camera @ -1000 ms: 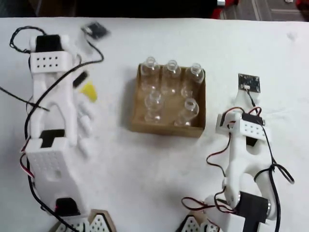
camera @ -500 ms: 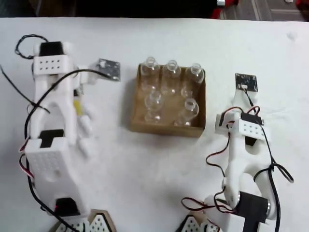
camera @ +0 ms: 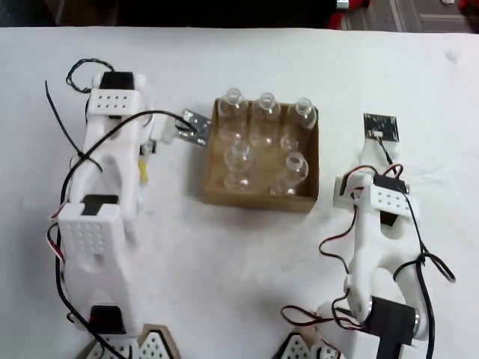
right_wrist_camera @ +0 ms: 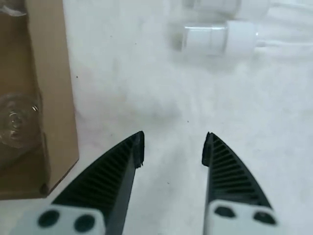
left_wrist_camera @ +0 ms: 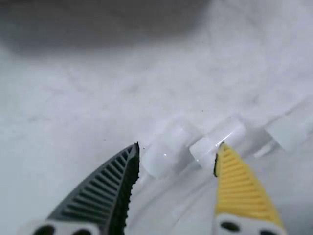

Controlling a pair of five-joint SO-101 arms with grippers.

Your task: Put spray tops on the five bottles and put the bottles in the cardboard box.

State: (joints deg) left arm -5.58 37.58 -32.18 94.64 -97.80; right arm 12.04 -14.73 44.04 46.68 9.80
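While left end effector [left_wrist_camera: 177, 145] gapes over spray tops [left_wrist_camera: 164, 155], right end effector [right_wrist_camera: 174, 136] open beside box [right_wrist_camera: 54, 73].

A table [camera: 247, 258] covered with a white, faintly creased cloth [right_wrist_camera: 254, 107] is seen beneath both grippers, and the cloth is spread under and ahead of the right gripper [right_wrist_camera: 174, 136] in soft, even light. Ahead of the left gripper [left_wrist_camera: 177, 147], on the far part of the cloth, a broad grey shadow [left_wrist_camera: 98, 24] is cast across the white. Past the table's far edge, beyond both grippers, a dark strip [camera: 187, 11] is seen, and toward the right gripper's side a patch of grey floor [camera: 423, 13] is shown with a small red object [camera: 358, 4] beside it.
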